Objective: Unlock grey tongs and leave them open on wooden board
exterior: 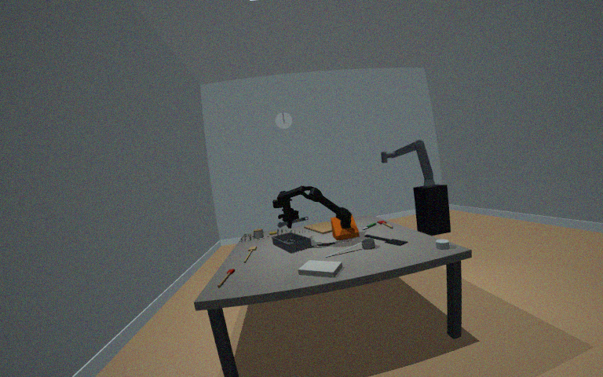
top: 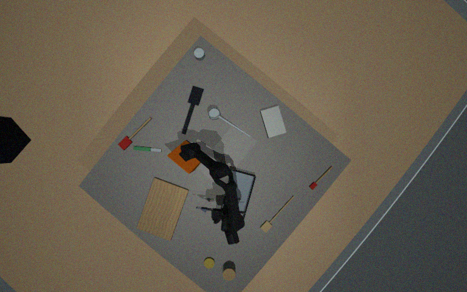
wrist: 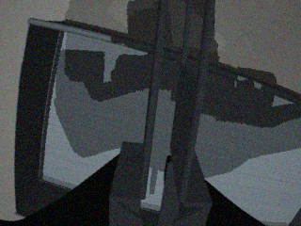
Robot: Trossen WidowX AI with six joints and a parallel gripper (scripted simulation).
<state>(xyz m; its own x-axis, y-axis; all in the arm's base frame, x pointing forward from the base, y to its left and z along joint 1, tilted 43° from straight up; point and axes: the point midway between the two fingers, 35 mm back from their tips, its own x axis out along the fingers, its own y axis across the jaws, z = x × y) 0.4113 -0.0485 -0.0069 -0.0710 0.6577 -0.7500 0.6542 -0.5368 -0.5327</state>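
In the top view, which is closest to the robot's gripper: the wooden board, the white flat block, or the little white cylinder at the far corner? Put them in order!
From the gripper, shut on the grey tongs:
1. Wooden board, just left of it.
2. White flat block, up and to the right.
3. Little white cylinder, at the table's top corner.

Dim grey walls (exterior: 111, 133), a wall clock (exterior: 283, 119) at 12 o'clock, tan floor (exterior: 511, 284), a grey tabletop (exterior: 275, 275) on dark legs

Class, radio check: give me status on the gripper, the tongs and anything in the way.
Gripper shut on tongs, held clear above the tin. Tongs roughly level, arms together. Board lies beside the tin, nothing seen between.
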